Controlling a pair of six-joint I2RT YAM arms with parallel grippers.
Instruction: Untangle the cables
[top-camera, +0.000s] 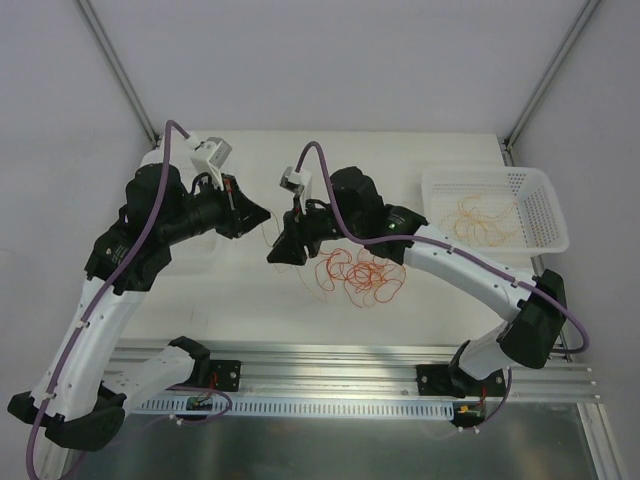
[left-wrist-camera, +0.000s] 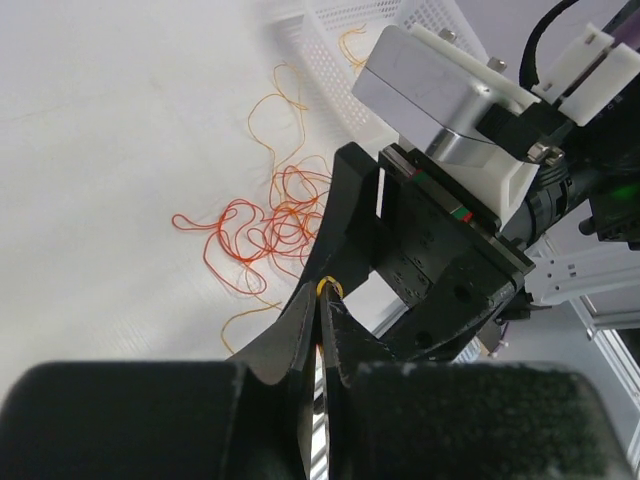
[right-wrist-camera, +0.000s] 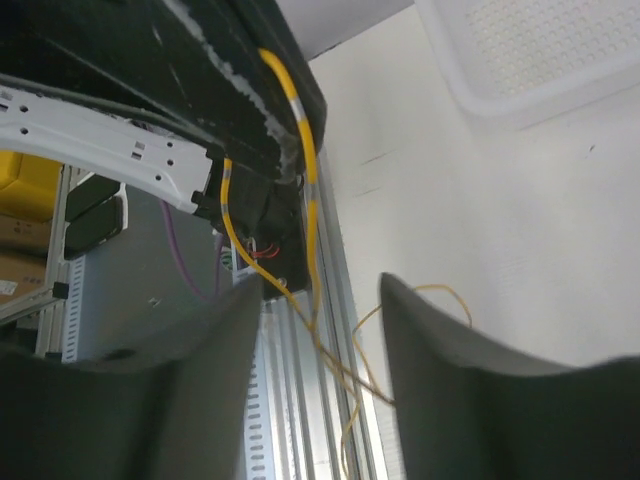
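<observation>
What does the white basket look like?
The white basket looks like plastic, a rectangle with rounded corners and walls full of little holes. It sits upright at the far right of the table, open on top. A few thin, pale orange cables lie curled inside it.

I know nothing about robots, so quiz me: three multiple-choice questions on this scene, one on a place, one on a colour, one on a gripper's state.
1. Where is the white basket?
A) right side of the table
B) between the arms
C) left side

2. What colour is the tangle of cables on the table?
A) blue
B) red-orange
C) green

3. The left gripper is:
A) wide open
B) shut on a yellow strand
C) shut on the basket

Answers: 1 A, it stands at the table's right edge. 2 B, its loops look red-orange on white. 3 B, a yellow loop sits pinched at its tips.
</observation>
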